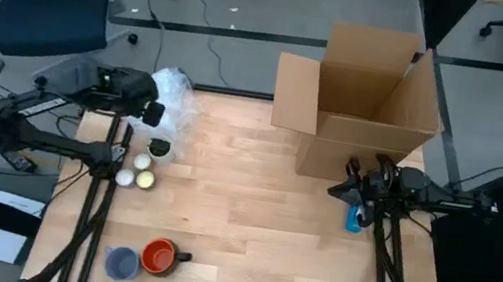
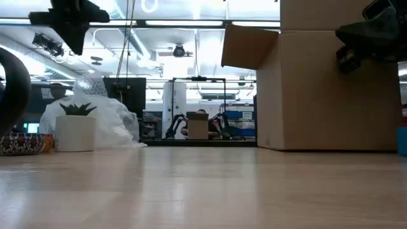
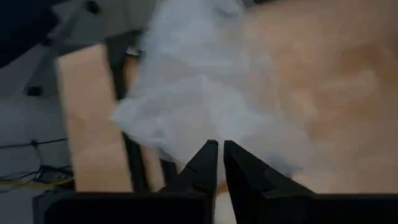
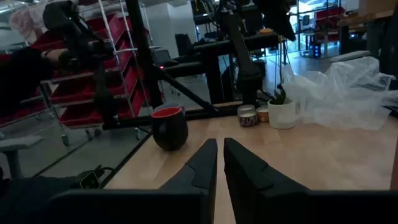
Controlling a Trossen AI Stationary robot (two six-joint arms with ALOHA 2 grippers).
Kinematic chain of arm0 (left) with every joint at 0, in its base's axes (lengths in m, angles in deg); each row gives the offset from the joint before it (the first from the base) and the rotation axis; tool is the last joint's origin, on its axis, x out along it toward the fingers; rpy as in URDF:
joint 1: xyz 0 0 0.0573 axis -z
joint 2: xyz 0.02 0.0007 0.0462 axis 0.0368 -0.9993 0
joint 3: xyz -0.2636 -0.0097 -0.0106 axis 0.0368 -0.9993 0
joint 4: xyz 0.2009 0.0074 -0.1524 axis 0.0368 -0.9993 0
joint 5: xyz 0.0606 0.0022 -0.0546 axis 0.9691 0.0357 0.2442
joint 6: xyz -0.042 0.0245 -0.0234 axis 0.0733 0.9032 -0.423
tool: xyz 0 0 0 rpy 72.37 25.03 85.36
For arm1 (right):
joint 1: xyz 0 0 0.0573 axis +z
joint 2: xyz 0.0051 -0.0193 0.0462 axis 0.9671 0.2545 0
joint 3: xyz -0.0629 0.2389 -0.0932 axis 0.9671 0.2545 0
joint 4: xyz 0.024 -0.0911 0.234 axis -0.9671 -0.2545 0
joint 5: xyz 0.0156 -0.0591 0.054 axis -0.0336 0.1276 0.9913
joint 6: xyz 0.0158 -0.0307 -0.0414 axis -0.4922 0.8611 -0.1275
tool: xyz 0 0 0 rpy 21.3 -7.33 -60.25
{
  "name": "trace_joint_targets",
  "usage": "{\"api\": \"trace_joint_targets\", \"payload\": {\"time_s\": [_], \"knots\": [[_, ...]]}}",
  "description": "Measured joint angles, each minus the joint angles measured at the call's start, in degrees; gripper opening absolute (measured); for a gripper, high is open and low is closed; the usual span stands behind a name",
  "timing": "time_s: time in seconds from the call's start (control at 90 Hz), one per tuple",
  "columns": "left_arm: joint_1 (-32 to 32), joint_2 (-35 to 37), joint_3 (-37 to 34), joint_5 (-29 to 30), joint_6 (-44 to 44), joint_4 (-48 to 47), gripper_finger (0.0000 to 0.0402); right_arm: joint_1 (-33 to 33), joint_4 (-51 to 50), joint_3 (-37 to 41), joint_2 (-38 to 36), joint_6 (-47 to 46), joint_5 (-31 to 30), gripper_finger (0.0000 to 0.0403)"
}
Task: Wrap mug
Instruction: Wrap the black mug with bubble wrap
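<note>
A dark mug with a red inside (image 1: 159,256) (image 4: 170,127) stands upright near the table's front edge, left of the middle. A crumpled sheet of clear plastic wrap (image 1: 173,98) (image 3: 199,93) (image 2: 95,121) lies on the table's far left corner. My left gripper (image 1: 150,111) (image 3: 220,147) hovers shut above the wrap's near side, well off the table in the low view (image 2: 70,25). Raised over the table's right side, in front of the box, my right gripper (image 1: 338,189) (image 4: 220,144) is shut and points toward the table's left edge. It holds nothing.
An open cardboard box (image 1: 369,104) stands at the far right. A white pot with a small plant (image 4: 283,113), a small black pot (image 1: 160,149) and three small round candles (image 1: 137,174) sit near the wrap. A grey-blue cup (image 1: 121,262) stands beside the mug, and a blue object (image 1: 354,219) lies under the right arm.
</note>
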Motion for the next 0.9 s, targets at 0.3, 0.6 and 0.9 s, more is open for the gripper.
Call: {"api": "trace_joint_targets", "payload": {"time_s": [0.3, 0.6, 0.9], "knots": [[9.45, -1.04, 0.00, -5.70, 13.70, 2.59, 0.0117, 0.00, 0.00, 0.00, 0.00, 0.00, -0.01, 0.0007], [24.36, -0.79, 0.00, -6.39, 8.66, 2.43, 0.0127, -0.01, 0.00, 0.00, 0.00, 0.00, -0.01, 0.0007], [28.14, -1.09, -2.30, 1.43, 3.08, -2.20, 0.0127, -0.02, 0.00, 0.02, 0.01, 0.02, -0.01, 0.0007]]}}
